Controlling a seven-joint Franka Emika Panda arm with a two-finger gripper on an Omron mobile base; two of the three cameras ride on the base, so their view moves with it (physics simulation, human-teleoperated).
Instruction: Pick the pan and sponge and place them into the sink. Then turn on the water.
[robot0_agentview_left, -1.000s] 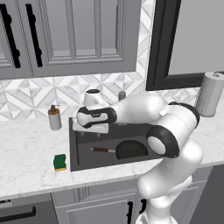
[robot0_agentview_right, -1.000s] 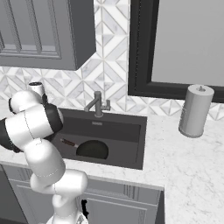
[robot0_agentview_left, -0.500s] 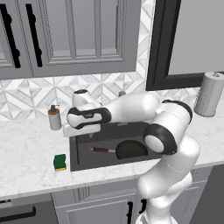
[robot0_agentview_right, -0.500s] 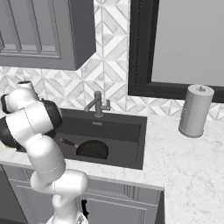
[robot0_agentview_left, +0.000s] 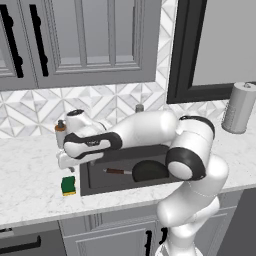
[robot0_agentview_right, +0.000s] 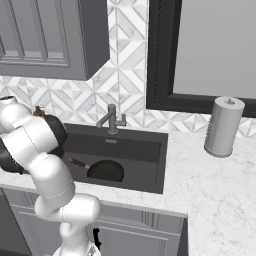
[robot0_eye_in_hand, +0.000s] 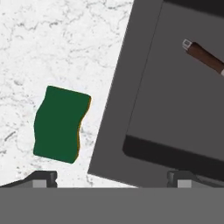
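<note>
- Gripper (robot0_eye_in_hand: 111, 177): its two dark tips stand wide apart at the bottom of the hand view, released, with nothing between them; one tip is over the counter, the other over the sink's edge.
- From the left base view the hand (robot0_agentview_left: 70, 159) hangs above the left rim of the sink, near the sponge.
- Sponge (robot0_eye_in_hand: 61, 124): a small rectangle with a dark green top, slightly wavy sides and a thin yellow layer showing along one edge. It lies flat on the white marbled counter (robot0_eye_in_hand: 52, 48), just beside the sink's left rim and not in it; it shows there in the left base view too (robot0_agentview_left: 68, 185).
- Pan (robot0_agentview_left: 149, 170): round and black, lying on the floor of the dark sink (robot0_agentview_right: 150, 170), its thin reddish-brown handle (robot0_eye_in_hand: 204, 57) pointing toward the sponge's side.
- Faucet (robot0_agentview_right: 111, 119): grey, standing behind the sink; no stream shows at its spout.
- A small bottle (robot0_agentview_left: 61, 132) stands on the counter behind the hand.
</note>
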